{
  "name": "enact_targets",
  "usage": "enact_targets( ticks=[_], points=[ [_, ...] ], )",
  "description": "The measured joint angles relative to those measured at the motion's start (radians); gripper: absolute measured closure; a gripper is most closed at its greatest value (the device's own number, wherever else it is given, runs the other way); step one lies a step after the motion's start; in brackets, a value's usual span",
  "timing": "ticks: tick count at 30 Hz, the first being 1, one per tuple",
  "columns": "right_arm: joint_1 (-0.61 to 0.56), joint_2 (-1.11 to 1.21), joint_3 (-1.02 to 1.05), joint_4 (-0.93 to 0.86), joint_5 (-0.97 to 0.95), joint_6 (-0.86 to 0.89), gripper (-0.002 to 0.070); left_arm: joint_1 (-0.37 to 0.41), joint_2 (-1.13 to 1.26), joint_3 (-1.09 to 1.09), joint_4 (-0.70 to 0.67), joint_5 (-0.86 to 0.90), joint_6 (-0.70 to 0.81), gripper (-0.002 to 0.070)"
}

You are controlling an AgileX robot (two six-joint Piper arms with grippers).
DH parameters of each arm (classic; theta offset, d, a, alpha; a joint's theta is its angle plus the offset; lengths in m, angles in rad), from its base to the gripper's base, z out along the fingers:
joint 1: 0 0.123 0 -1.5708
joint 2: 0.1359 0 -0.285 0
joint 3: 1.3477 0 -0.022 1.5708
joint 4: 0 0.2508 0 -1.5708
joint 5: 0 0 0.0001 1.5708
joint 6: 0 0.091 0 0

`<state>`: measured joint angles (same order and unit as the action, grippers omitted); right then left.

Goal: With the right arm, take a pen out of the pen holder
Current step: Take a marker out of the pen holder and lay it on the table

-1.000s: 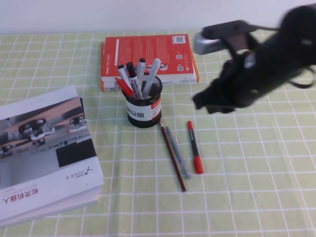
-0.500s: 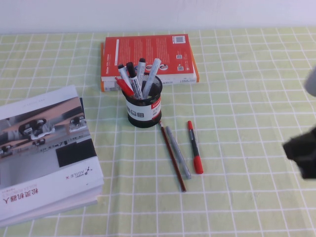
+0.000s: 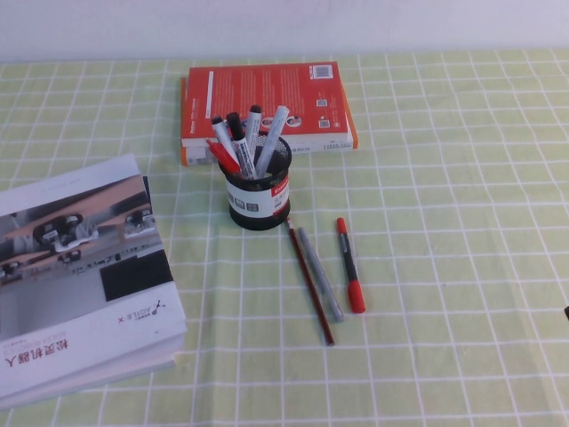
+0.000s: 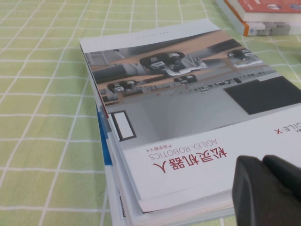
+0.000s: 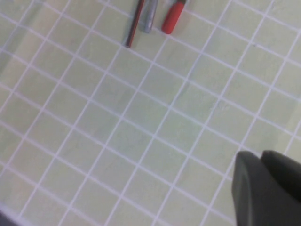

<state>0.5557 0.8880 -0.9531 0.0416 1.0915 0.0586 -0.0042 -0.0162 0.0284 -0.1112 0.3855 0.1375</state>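
The black mesh pen holder [image 3: 258,191] stands upright at the table's middle with several marker pens [image 3: 252,138] in it. In front of it three pens lie side by side: a dark red pencil [image 3: 311,283], a grey pen [image 3: 320,274] and a red-and-black pen [image 3: 350,264]. My right gripper [image 5: 261,160] hangs shut and empty over bare cloth, well away from the holder; the tips of the pencil [image 5: 135,23], grey pen [image 5: 150,16] and red-and-black pen [image 5: 173,18] show far from it. My left gripper [image 4: 261,162] is shut, empty, short of the magazine stack.
An orange book [image 3: 267,107] lies flat behind the holder. A thick magazine stack [image 3: 80,276] fills the near left. The green checked cloth [image 3: 444,178] covers the table. A dark sliver of the right arm [image 3: 566,311] shows at the right edge.
The right arm has swung from above the pens off to the right and nearly out of the high view. The pens and holder have not moved.
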Motion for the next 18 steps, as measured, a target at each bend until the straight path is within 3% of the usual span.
enact_targets(
  ticks=[3, 11, 18],
  points=[
    [-0.05, -0.074, 0.116, -0.011, -0.146, 0.0, 0.0688, 0.0, 0.0, 0.0, 0.0, 0.0, 0.0, 0.068],
    [-0.315, -0.331, 0.569, 0.099, -0.678, 0.0, 0.0689, 0.0, 0.0, 0.0, 0.0, 0.0, 0.0, 0.068],
    [-0.39, -0.54, 0.859, 0.146, -0.975, 0.0, 0.0689, 0.0, 0.0, 0.0, 0.0, 0.0, 0.0, 0.068]
  ],
)
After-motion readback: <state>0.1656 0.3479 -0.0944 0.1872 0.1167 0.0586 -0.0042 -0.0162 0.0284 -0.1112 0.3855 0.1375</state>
